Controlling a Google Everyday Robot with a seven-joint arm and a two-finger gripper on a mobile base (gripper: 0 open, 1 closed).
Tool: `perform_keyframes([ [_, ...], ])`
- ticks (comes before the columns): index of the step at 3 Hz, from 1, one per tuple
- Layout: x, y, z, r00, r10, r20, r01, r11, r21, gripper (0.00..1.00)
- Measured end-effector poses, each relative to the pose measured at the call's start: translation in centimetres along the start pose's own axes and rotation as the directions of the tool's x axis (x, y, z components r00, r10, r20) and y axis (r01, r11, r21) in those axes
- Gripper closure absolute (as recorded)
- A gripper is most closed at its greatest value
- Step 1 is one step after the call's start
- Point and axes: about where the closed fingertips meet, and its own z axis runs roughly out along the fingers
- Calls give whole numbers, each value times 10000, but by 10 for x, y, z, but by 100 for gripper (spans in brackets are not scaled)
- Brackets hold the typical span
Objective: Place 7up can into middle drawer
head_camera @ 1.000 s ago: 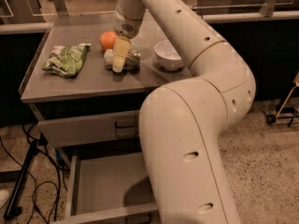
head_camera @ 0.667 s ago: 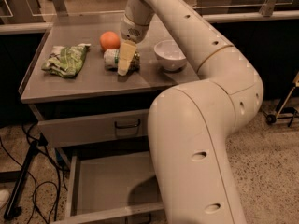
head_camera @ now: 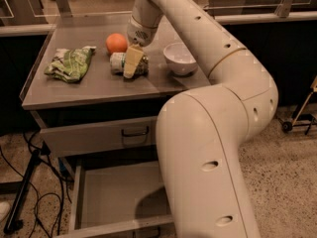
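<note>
The 7up can (head_camera: pixel 118 62) lies on its side on the grey countertop (head_camera: pixel 89 86), just in front of an orange. My gripper (head_camera: pixel 132 61) is down on the can's right part, reaching from above on the long white arm, and covers its middle. The middle drawer (head_camera: pixel 106 195) is pulled open below, low in the view. Its flat grey floor is bare, and the arm's big lower segment hides its right side.
An orange (head_camera: pixel 116 42), a green-and-white snack bag (head_camera: pixel 69 62) and a white bowl (head_camera: pixel 180 58) sit on the countertop around the can. A closed drawer front with a black loop handle (head_camera: pixel 134 131) is above the open drawer. Cables and a black stand (head_camera: pixel 22 192) lie at left.
The arm's elbow and lower segments have shifted right in the view. The gripper has edged slightly right and stays down at the can, which has not moved.
</note>
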Motion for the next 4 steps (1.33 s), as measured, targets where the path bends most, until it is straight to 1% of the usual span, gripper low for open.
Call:
perform_keyframes([
  [1, 0, 0, 0, 10000, 0, 0, 0, 10000, 0, 50],
  [2, 0, 0, 0, 10000, 0, 0, 0, 10000, 0, 81],
  [3, 0, 0, 0, 10000, 0, 1, 0, 10000, 1, 100],
  [4, -9, 4, -13, 9994, -45, 343, 39, 9998, 174, 100],
])
